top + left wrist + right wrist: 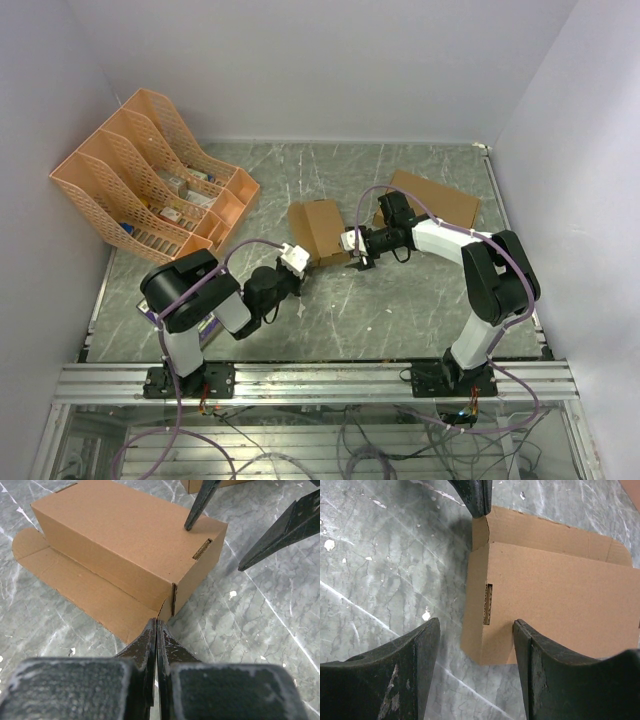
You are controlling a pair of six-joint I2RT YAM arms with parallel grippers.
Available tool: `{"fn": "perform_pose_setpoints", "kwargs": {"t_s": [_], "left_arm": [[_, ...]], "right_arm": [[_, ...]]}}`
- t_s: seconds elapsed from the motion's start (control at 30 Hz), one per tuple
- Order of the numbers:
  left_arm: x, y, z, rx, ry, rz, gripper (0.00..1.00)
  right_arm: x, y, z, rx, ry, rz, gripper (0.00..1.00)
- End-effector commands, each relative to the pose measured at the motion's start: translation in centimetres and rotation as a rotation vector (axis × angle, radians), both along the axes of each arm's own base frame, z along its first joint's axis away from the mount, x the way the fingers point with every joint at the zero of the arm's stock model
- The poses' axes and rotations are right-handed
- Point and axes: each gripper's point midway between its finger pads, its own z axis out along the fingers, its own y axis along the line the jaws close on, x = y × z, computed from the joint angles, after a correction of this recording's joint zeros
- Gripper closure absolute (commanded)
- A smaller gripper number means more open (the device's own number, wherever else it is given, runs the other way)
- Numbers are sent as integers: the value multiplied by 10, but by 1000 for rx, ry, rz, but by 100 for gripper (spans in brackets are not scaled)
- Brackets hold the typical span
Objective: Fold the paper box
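A: So, where is the box [318, 230]?
B: In the middle of the surface [400, 310], between the 2 arms. It stands as a narrow closed block. 1 long flap [75, 590] lies flat on the grey marble along the side facing the left arm.
A: And the left end effector [156, 630]?
B: Fingers pressed together, holding a thin cardboard tab. The tips sit low at the near corner of the box, where the flap meets the end wall.
A: The right end effector [475, 625]?
B: Apart, straddling the end of the box nearest the right arm. 1 finger [197, 507] comes down on the top panel beside the slot [202, 549]. The other hangs past the end, over bare marble. It clamps nothing.
A: Anything else around?
B: An orange file rack [150, 180] far left, and a bigger cardboard piece [435, 200] far right, behind the right arm.
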Motion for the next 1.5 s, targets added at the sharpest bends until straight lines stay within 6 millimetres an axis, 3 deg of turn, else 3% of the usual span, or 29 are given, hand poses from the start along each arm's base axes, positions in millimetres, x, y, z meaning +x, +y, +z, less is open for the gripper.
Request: {"fn": "perform_pose_setpoints", "kwargs": {"t_s": [0.0,0.5,0.53,0.67,0.9,1.47], "left_arm": [[9,-3,24,-24,-77,-3,93],[-2,-7,16,11,-91,-112,93],[-3,-7,15,13,-90,-117,93],[-5,-5,12,15,-81,-119,93],[7,-2,15,21,-59,-70,93],[17,-15,23,95,-77,-123,93]], "right_arm": [[-12,-9,-25,-69,109,-32,41],[-14,-11,-31,-86,132,-40,41],[-6,-7,-24,-76,110,-42,41],[-6,-7,-23,-75,107,-40,41],[-6,-6,-24,-78,107,-39,41],[-9,-3,-25,-87,105,-27,42]]}}
